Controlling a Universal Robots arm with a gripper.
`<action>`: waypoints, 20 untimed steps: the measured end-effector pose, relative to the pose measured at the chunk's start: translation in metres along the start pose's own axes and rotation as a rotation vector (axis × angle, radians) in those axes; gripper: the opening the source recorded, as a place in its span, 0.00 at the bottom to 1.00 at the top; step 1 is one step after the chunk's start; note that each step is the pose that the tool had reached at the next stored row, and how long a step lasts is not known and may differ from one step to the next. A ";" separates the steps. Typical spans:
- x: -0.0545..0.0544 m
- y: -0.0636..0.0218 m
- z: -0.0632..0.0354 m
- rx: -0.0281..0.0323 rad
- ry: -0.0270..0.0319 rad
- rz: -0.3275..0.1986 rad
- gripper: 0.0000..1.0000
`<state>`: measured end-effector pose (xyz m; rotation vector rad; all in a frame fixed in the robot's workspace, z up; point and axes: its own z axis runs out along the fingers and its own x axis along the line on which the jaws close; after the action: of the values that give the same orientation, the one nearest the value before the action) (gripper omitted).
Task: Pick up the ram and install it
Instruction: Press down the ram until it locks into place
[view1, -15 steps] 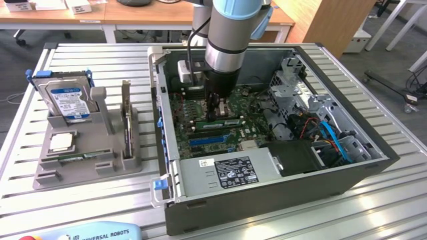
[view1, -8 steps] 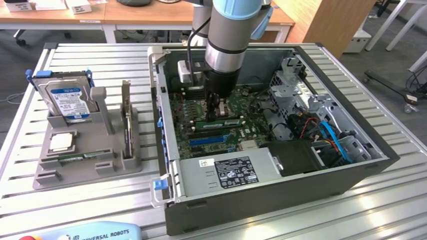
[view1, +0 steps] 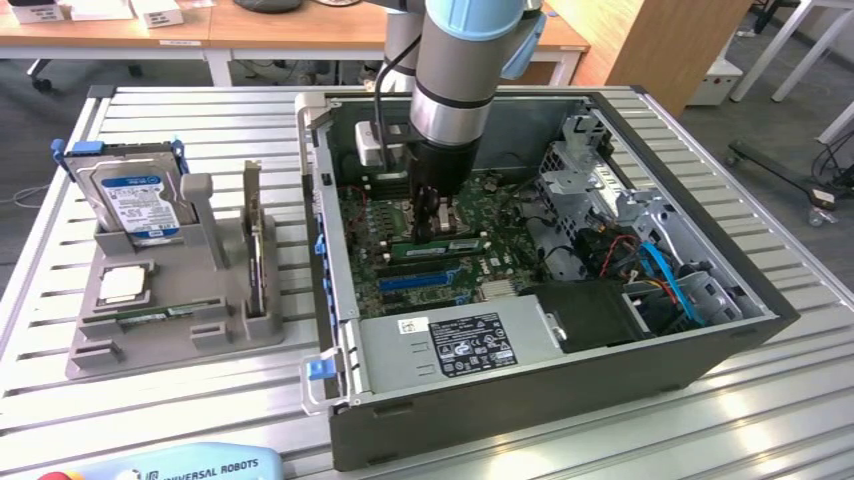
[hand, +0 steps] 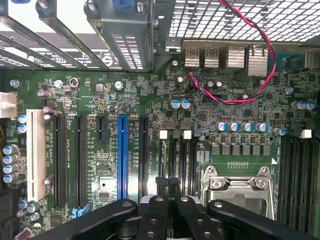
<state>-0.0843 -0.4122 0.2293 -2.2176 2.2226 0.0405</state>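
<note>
My grey and blue jointed arm (view1: 454, 70) reaches straight down into the open black desktop computer case (view1: 534, 400), which lies on its side on a slatted metal table (view1: 200, 400). My black gripper (view1: 429, 228) points vertically at the green motherboard (view1: 400, 215). In the wrist view its fingers (hand: 165, 212) are pressed together just above the black memory slots (hand: 177, 165), beside the silver processor socket (hand: 235, 187) and near a long blue expansion slot (hand: 122, 157).

A thin green ram stick (view1: 451, 243) stands on edge in the motherboard just under my fingertips. Its long axis runs across the board, from the exterior view's left toward the exterior view's right, tilted slightly. I cannot tell whether my fingertips touch it.

Well apart, at the exterior view's left, a grey plastic parts holder (view1: 174, 330) sits on the table. A second ram stick (view1: 147, 320) stands on edge in its near groove, long axis left to right. The holder also carries an upright silver hard drive with a blue and white label (view1: 131, 200) and a small square silver processor chip (view1: 123, 284).
</note>
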 end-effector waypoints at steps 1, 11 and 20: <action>0.000 0.0000 0.0000 0.0000 0.0000 0.000 0.10; 0.000 0.0000 0.0002 -0.0001 0.0001 0.000 0.10; 0.000 0.0000 0.0011 0.0000 0.0001 0.000 0.10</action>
<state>-0.0843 -0.4122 0.2283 -2.2177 2.2227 0.0404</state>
